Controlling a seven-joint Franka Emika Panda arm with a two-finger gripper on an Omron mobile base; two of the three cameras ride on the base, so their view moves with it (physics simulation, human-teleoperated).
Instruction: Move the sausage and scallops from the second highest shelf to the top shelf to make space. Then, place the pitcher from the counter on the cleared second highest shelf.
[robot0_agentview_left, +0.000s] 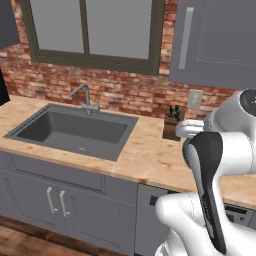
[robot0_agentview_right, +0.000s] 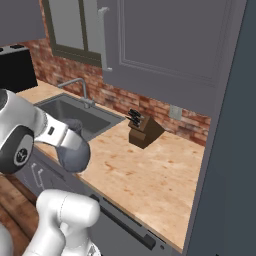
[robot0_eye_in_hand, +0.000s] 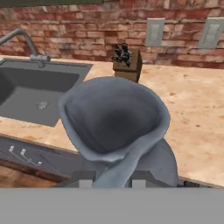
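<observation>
Pitcher (robot0_eye_in_hand: 114, 127) carrying looks to be the step in hand: the blue-grey jug hangs lifted off the wooden surface (robot0_agentview_left: 145, 155), out over its front edge by the cabinet fronts, so I'd judge the food-shifting part done, though no shelf is visible to confirm it. Going from big to small: the dark fridge side (robot0_agentview_right: 225, 150) rises at the right of the right base view, well apart from the jug; the sink (robot0_agentview_left: 75, 130) sits sunk in the surface to the left, with the faucet (robot0_agentview_left: 84, 97) behind it; the brown knife block (robot0_agentview_right: 144, 132) stands against the brick wall. In the hand view the jug's open mouth faces the camera, its handle running down toward the end effector (robot0_eye_in_hand: 113, 180), which is clenched on that handle. In the right base view the pitcher's belly shows just past the wrist. Next, I'd say, the base must turn toward the fridge and the arm carry the jug level to the 2nd highest shelf.
</observation>
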